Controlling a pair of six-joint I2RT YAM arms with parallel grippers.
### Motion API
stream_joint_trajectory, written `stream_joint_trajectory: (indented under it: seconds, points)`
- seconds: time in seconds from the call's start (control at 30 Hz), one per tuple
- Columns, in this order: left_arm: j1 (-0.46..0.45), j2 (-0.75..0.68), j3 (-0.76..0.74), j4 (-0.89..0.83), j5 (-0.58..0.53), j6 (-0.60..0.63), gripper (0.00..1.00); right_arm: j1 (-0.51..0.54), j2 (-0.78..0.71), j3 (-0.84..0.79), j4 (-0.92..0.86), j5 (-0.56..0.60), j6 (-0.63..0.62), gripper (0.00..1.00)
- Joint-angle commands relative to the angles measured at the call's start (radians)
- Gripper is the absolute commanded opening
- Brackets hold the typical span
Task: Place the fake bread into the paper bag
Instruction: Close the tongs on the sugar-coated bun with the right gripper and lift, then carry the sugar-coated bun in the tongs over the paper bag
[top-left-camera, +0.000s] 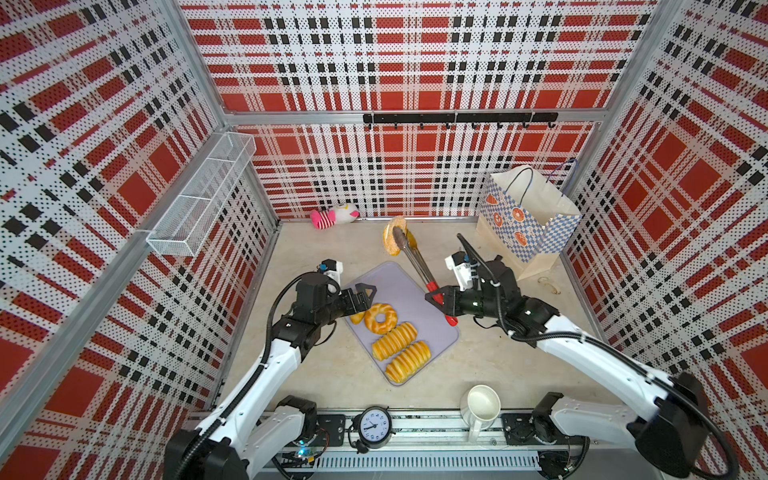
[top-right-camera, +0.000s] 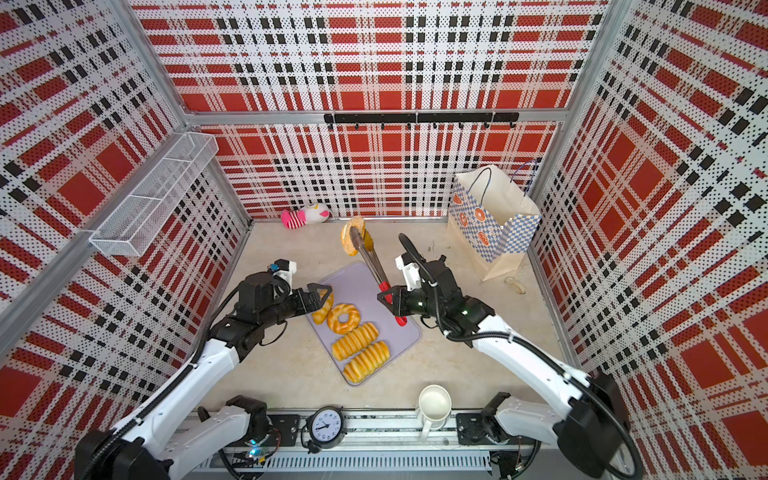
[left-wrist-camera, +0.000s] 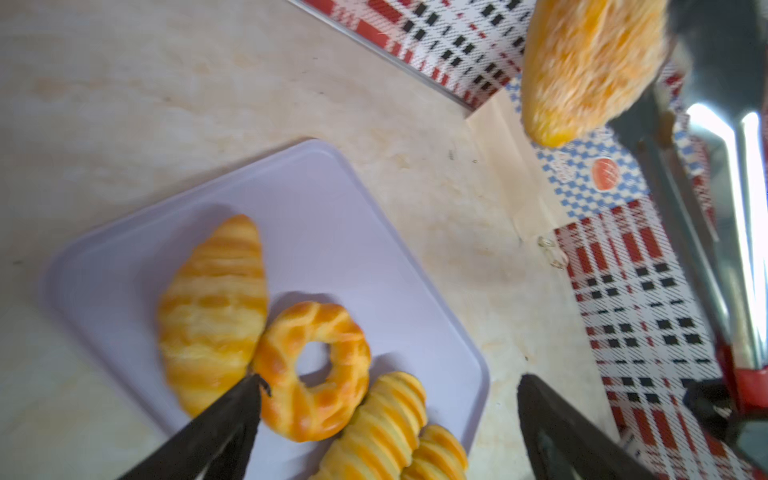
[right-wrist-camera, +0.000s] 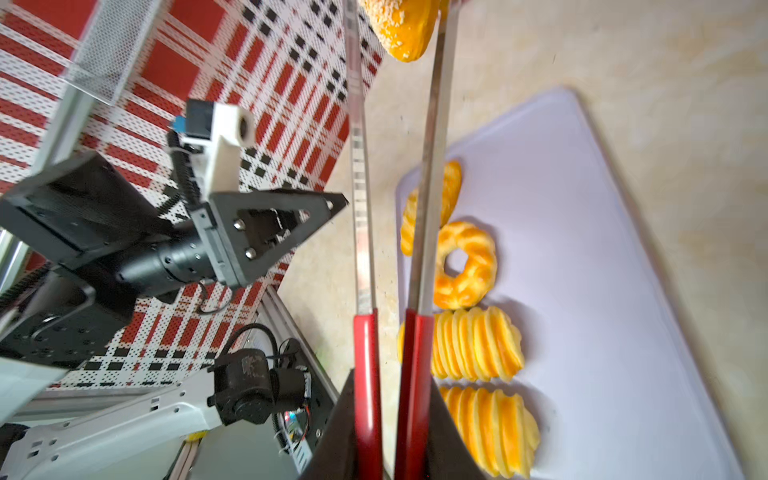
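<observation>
- I count five pieces of fake bread: one seeded bun (top-left-camera: 390, 246), one croissant (left-wrist-camera: 214, 307), one ring doughnut (top-left-camera: 380, 329), one long loaf (top-left-camera: 394, 340) and a second long loaf (top-left-camera: 408, 360).
- The croissant, the doughnut and both loaves lie side by side on one pale tray (top-left-camera: 399, 286) on the worktop (top-left-camera: 332, 249).
- One pair of tongs (top-left-camera: 415, 262) pinches the bun up in the air, past the tray's far end.
- The right end effector (top-left-camera: 436, 303) squeezes the tongs' red handles.
- The left end effector (top-left-camera: 365, 297) is wide open, high above the croissant.
- One paper bag (top-left-camera: 523, 224) stands open in the back right corner, well apart from the bun.
- One plush toy (top-left-camera: 334, 216) lies by the back wall.
- One white jug (top-left-camera: 482, 405) and one clock (top-left-camera: 375, 428) sit at the front.
</observation>
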Motion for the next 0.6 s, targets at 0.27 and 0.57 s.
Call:
stream_joint_trajectory:
  seconds: [0.27, 0.57]
  points:
    - [-0.254, 0.022, -0.040, 0.521, -0.023, -0.134, 0.98, 0.004, -0.296, 0.108, -0.210, 0.450, -0.291, 0.12]
    - [-0.350, 0.224, 0.069, 0.636, -0.023, -0.099, 0.98, -0.033, -0.335, 0.213, -0.327, 0.663, -0.350, 0.13]
